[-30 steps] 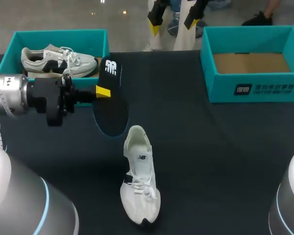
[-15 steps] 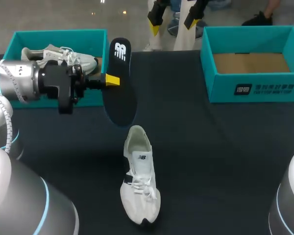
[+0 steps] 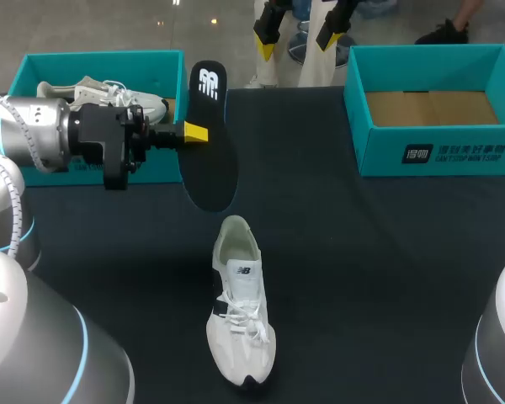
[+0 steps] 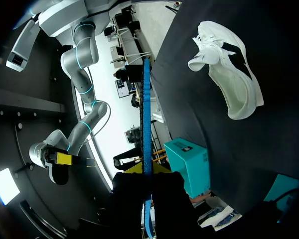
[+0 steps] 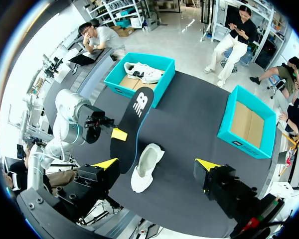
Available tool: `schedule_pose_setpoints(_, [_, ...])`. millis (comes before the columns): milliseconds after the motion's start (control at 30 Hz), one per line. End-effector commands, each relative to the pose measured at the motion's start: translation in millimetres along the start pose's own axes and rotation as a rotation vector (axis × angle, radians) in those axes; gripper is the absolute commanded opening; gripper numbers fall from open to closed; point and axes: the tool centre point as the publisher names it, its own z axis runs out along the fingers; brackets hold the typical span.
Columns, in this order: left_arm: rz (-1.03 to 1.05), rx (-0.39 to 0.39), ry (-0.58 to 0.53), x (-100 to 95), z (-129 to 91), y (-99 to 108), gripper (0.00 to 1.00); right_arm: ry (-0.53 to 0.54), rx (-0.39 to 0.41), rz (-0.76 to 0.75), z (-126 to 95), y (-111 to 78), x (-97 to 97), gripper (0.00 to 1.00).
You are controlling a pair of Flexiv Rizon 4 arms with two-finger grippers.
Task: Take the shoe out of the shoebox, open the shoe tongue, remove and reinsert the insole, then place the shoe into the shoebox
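Note:
My left gripper (image 3: 195,133) is shut on a black insole (image 3: 209,139) and holds it above the table, next to the left shoebox (image 3: 101,61). The left wrist view sees that insole (image 4: 147,114) edge-on, pinched in my left gripper (image 4: 147,172). On the dark table, nearer than the insole, a white shoe (image 3: 240,303) stands upright with its mouth open. My right gripper (image 5: 157,164) stands open high over the table, the white shoe (image 5: 147,164) far below it, nothing between its fingers.
The left shoebox holds a second cream and black shoe (image 3: 101,101). At the far right stands an open teal shoebox (image 3: 429,151) with a bare cardboard floor. My right arm's base (image 3: 501,337) fills the near right corner.
My left arm has carried the insole up and to the right, away from the near edge; the insole now hangs more upright. The white shoe has not moved.

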Motion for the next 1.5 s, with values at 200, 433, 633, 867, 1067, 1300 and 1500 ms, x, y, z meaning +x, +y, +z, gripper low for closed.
schedule_pose_setpoints(200, [0.002,-0.002,-0.001,0.5,0,0,0.0,0.0,0.002,0.001,0,1.0,-0.4,1.0])
schedule_pose_setpoints(433, [0.002,-0.002,-0.001,0.5,0,0,0.0,0.131,-0.073,0.036,0,-3.5,-2.8,1.0])
schedule_pose_setpoints(633, [0.002,-0.002,-0.001,0.5,0,0,0.0,0.357,-0.2,0.071,10,-9.6,0.7,1.0])
schedule_pose_setpoints(867, [0.002,-0.002,-0.001,0.5,0,0,0.0,0.537,-0.253,0.09,13,-7.1,5.5,1.0])
schedule_pose_setpoints(1067, [0.002,-0.002,-0.001,0.5,0,0,0.0,0.685,-0.232,0.109,14,-1.6,6.5,1.0])
schedule_pose_setpoints(1300, [0.002,-0.002,-0.001,0.5,0,0,0.0,0.814,-0.197,0.139,26,-0.6,4.2,1.0])
schedule_pose_setpoints(1500, [0.002,-0.002,-0.001,0.5,0,0,0.0,0.87,-0.195,0.153,37,1.1,1.1,1.0])
